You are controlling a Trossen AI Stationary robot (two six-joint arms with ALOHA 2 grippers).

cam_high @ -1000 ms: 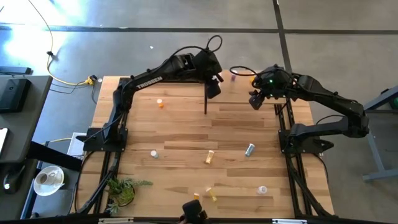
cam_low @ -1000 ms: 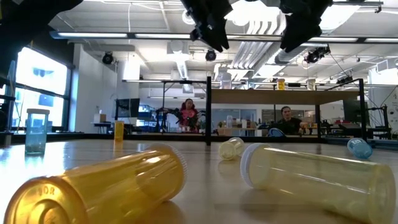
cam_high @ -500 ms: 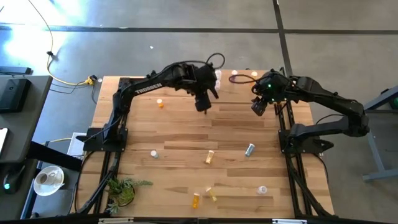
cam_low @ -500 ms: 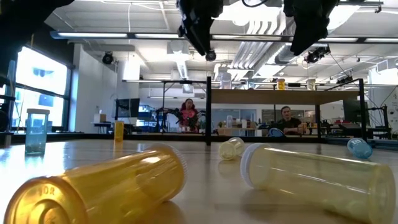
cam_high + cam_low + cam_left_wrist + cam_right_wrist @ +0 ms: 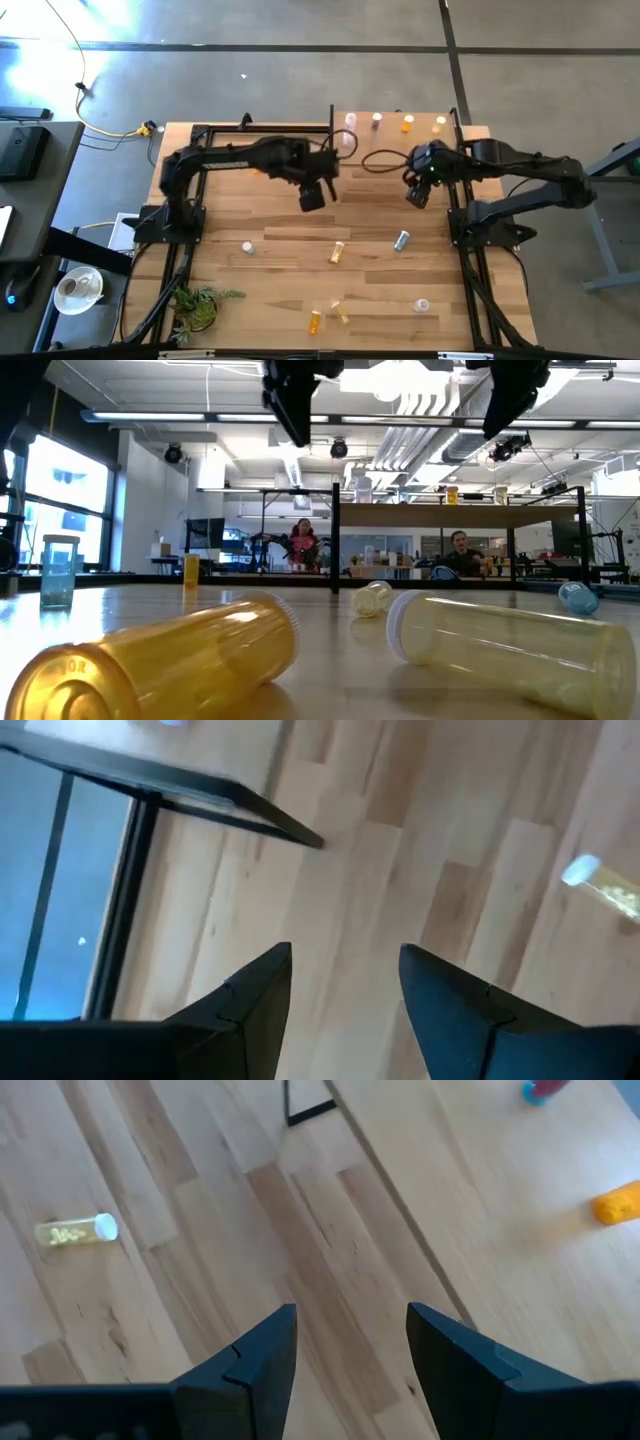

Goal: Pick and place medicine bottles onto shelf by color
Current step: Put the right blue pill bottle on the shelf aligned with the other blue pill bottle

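Tabletop (image 5: 280, 215) strewn with medicine bottles (image 5: 337, 252)

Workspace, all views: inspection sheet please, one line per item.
Surface: plank tabletop, bare where no bottles lie.
Job's things: five bottles stand on the shelf; an orange bottle, a yellow bottle, a grey-teal bottle and others are scattered on the table.
Clutter: green plant at the table's near left corner.
Grippers: left pincer open, empty, above mid-table; right pincer open, empty, by the shelf's near edge.
Cables: black cable looped over the shelf; yellow cable on the floor.
Surroundings: two people seated behind the table; cup on the floor.
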